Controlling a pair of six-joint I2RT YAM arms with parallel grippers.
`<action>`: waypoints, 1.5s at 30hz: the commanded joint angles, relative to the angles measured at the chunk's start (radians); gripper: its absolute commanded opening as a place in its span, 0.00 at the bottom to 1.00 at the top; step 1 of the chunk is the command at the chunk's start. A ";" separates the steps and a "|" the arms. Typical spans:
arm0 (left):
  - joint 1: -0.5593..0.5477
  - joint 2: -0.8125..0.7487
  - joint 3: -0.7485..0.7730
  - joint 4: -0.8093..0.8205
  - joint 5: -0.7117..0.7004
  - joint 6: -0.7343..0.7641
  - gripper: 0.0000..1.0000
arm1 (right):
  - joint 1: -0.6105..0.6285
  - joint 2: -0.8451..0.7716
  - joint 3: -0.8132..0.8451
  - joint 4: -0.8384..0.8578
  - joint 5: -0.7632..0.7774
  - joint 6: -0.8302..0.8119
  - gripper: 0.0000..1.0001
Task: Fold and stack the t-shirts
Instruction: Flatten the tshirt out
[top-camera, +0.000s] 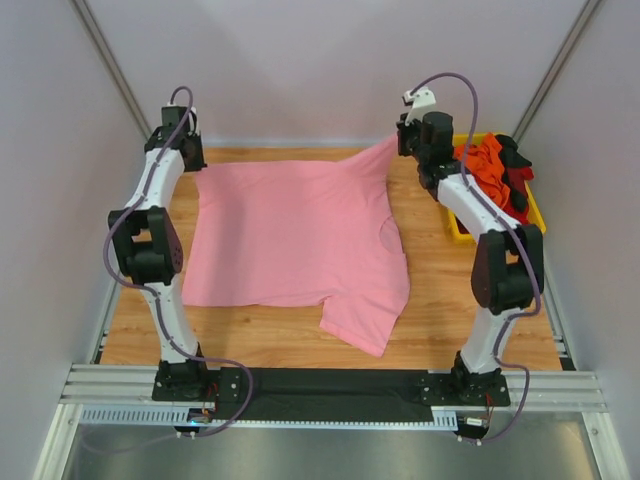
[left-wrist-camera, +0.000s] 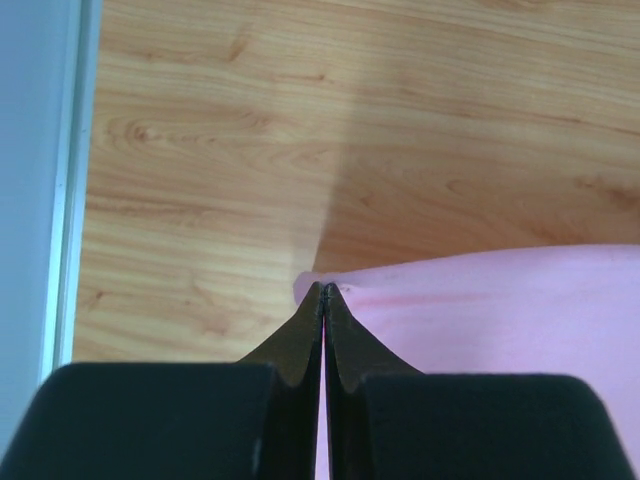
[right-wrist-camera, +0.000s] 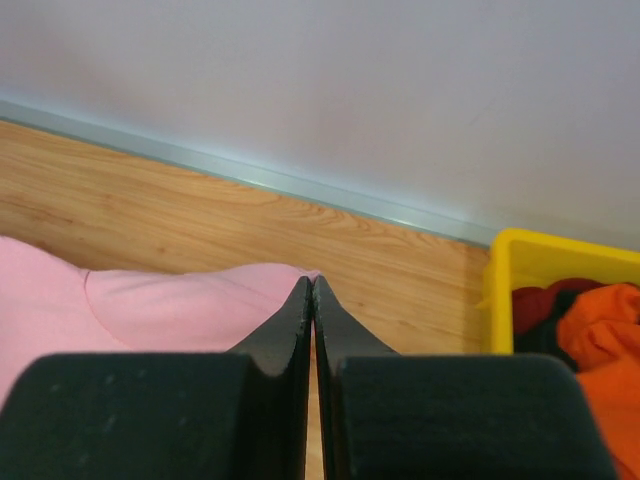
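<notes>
- The pink t-shirt (top-camera: 290, 235) lay spread nearly flat across the middle of the wooden surface (top-camera: 440, 310). Its neckline faced my right and one sleeve trailed toward the near edge.
- Its far right corner was lifted off the wood, rising in a taut peak to the right hand (top-camera: 405, 135).
- The right hand was closed, and in its wrist view the fingertips (right-wrist-camera: 300, 300) met with pink cloth bunched right against them. I took it to be pinching that raised corner, though the fingers themselves hid the pinch.
- The left hand (top-camera: 190, 150) sat at the shirt's far left corner, well above the surface. Its jaws were pressed together on the edge of the cloth, and a thin line of pink showed between the fingers in the left wrist view.
- Between the two hands the shirt's far edge ran almost straight, higher at the right end.
- The other shirts were heaped in the yellow bin (top-camera: 455, 232), which stood at the right side of the surface, just beside the right arm.
- The orange t-shirt (top-camera: 485, 165) lay on top of the heap. The red t-shirt (top-camera: 520, 195) and the black t-shirt (top-camera: 515, 150) were tangled with it and spilled over the rim.
- A pale wall (right-wrist-camera: 350, 90) closed off the far side of the surface.
</notes>
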 joint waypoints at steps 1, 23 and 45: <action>0.004 -0.231 -0.052 0.008 -0.037 -0.021 0.00 | 0.001 -0.262 -0.046 0.016 0.028 -0.072 0.00; -0.071 -1.237 -0.019 -0.285 -0.024 -0.116 0.00 | -0.001 -1.302 -0.071 -0.481 -0.295 -0.012 0.00; -0.053 -0.688 -0.456 0.171 -0.137 -0.001 0.00 | -0.004 -0.588 -0.304 0.033 -0.196 -0.182 0.00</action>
